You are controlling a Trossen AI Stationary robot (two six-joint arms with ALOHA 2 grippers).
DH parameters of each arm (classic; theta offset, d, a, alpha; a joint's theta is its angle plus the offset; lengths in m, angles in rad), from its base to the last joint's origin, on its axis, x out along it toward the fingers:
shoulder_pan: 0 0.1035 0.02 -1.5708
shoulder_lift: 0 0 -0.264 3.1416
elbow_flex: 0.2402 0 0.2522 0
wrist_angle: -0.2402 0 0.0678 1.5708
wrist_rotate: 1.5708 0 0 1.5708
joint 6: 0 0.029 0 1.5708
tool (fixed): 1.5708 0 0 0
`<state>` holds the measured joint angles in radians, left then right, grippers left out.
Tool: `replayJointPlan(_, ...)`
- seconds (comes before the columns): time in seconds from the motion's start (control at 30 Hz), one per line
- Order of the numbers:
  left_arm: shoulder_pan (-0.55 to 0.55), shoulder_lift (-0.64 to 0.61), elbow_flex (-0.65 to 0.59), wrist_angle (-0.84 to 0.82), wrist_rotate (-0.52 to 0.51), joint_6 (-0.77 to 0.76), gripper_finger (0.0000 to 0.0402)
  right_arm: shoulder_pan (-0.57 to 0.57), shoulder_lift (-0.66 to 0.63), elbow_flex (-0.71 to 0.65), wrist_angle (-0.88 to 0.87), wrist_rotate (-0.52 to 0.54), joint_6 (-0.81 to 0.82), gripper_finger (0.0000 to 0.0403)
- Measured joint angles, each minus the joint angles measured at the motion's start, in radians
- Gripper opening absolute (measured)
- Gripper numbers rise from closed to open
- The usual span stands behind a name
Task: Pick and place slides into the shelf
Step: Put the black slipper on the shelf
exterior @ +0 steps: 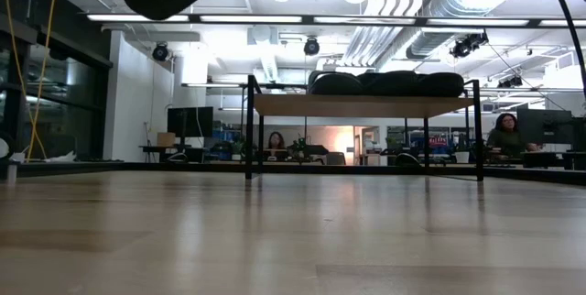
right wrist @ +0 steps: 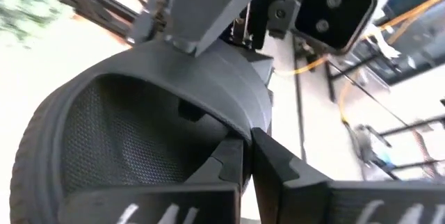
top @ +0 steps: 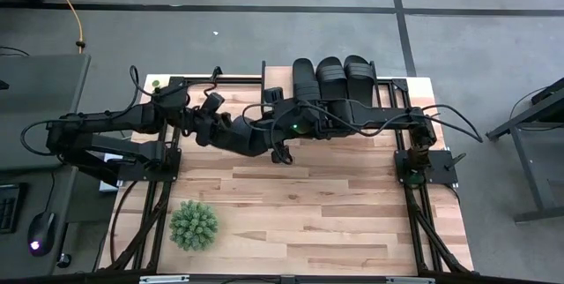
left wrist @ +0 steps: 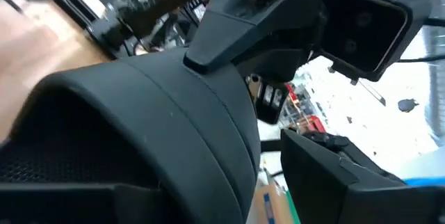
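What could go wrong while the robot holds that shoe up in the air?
The right claw pinches the slide only by its strap, up above the table, so it might slip and drop. The left arm is very close, so the arms could bump. The shelf already holds three slides, so the free end spot looks tight.

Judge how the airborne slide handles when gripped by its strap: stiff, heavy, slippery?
Probably light: the slide hangs from the right gripper, jaws pinching only its strap. Likely fairly stiff: the strap holds its arch. The textured footbed suggests decent friction, though it may swing.
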<state>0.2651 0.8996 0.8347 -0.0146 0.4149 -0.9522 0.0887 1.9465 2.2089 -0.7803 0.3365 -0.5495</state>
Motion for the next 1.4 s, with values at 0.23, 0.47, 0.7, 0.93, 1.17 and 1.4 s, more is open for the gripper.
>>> replayJointPlan(0.23,0.159,-0.025,0.001,-0.005,0.101,0.034,0.0179,-0.011,0.0,0.007,0.004,0.067,0.094,0.0)
replayJointPlan(0.47,0.358,-0.055,0.001,-0.003,0.281,0.05,0.0177,-0.026,-0.003,0.042,-0.002,0.136,0.164,0.0)
replayJointPlan(0.7,0.518,-0.06,0.001,0.056,0.43,0.042,0.0177,-0.031,-0.003,0.066,-0.005,0.227,0.193,0.0)
replayJointPlan(0.93,0.596,-0.059,0.0,0.118,0.504,0.031,0.0177,-0.04,-0.003,0.066,-0.008,0.352,0.243,0.0)
replayJointPlan(1.17,0.628,-0.059,0.0,0.136,0.539,0.02,0.0177,-0.055,-0.003,0.066,-0.01,0.441,0.286,0.0001)
replayJointPlan(1.4,0.629,-0.059,-0.001,0.132,0.55,0.03,0.0177,-0.07,-0.004,0.066,-0.026,0.456,0.303,0.0001)
